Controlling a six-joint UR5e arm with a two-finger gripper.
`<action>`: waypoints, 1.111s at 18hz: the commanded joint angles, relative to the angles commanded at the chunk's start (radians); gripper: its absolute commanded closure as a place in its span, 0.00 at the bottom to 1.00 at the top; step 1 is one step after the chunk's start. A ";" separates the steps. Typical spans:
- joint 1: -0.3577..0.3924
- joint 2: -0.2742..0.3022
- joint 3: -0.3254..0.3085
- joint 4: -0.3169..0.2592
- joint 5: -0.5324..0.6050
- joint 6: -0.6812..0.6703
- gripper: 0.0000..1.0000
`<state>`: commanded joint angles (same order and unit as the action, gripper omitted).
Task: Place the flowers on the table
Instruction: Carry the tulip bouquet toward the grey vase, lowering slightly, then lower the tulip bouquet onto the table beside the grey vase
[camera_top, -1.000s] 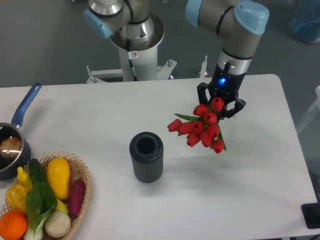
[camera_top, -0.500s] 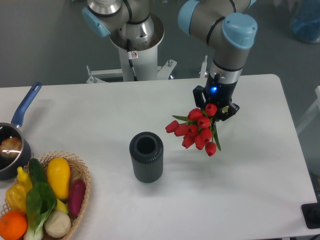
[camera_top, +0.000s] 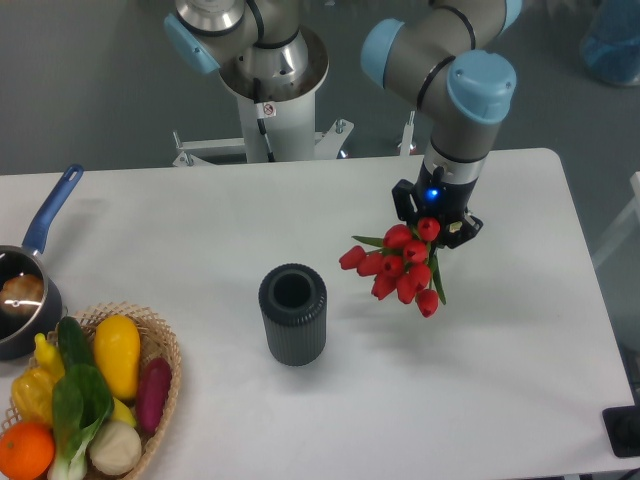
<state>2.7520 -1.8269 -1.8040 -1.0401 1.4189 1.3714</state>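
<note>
While held aloft over right half of table (camera_top: 520, 360), flowers (camera_top: 400, 268) hang buds-down toward camera, red heads clustered, green leaf sticking out at left. Gripper (camera_top: 436, 222) clamped on flowers at stem end, blue light on wrist. Dark ribbed vase (camera_top: 292, 314) upright, well apart to left. Basket of vegetables (camera_top: 95, 395) at front-left corner, blue-handled saucepan (camera_top: 28, 290) behind it.

Bright, even overhead light, and we see the frame sharp throughout.
Around the dark vase (camera_top: 292, 313) we find only a faint soft shadow on the white table (camera_top: 180, 230); no glare or edge warping shows.
</note>
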 joint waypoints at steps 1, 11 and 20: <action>-0.002 -0.005 0.000 0.000 0.000 0.000 0.59; -0.006 -0.067 -0.008 0.003 -0.003 0.002 0.51; -0.006 -0.075 0.018 0.003 0.000 0.012 0.03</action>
<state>2.7458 -1.9022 -1.7856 -1.0370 1.4189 1.3837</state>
